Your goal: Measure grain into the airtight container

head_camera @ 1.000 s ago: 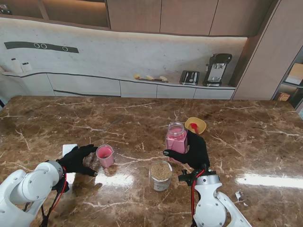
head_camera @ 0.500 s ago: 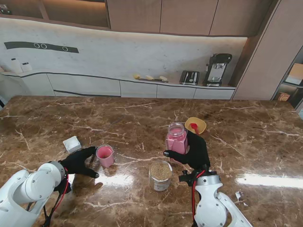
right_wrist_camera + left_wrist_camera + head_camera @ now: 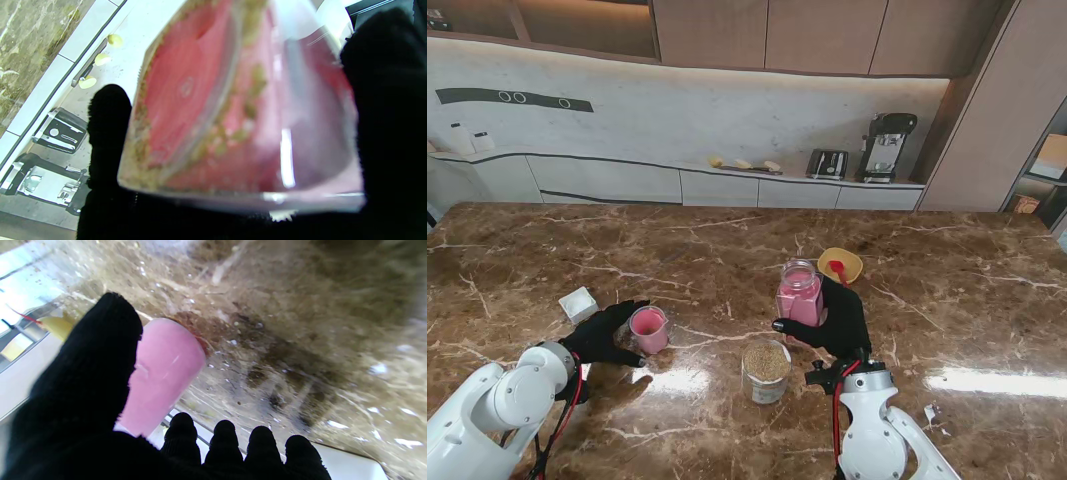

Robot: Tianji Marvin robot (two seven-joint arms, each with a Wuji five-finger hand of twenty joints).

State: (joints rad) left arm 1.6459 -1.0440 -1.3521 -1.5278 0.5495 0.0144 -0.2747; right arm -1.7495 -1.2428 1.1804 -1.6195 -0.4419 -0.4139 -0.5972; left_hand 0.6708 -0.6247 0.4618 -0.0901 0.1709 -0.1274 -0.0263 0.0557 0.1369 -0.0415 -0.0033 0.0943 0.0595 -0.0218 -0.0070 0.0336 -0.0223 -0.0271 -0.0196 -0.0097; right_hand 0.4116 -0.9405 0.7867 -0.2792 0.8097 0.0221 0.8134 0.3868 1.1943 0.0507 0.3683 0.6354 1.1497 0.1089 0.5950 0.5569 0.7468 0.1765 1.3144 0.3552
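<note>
A small pink measuring cup (image 3: 648, 329) stands upright left of centre. My left hand (image 3: 605, 335) is right beside it, fingers spread. In the left wrist view the thumb (image 3: 96, 353) lies along one side of the pink cup (image 3: 163, 373) and the four fingertips (image 3: 240, 440) stay apart from it. A glass jar of grain (image 3: 767, 372) stands near me at centre. My right hand (image 3: 838, 318) is shut on the open pink-tinted clear container (image 3: 799, 292), which stands upright. The right wrist view shows the container (image 3: 233, 110) between thumb and fingers, with grain specks inside.
A yellow dish (image 3: 840, 265) holding something red lies just behind the container. A small white box (image 3: 578, 304) sits left of the cup, beyond my left hand. A small scrap (image 3: 931, 411) lies on the marble at right. The kitchen counter with appliances runs along the back.
My left hand has slid right and away from me, up to the pink cup, uncovering the white box. The right hand and container have not moved.
</note>
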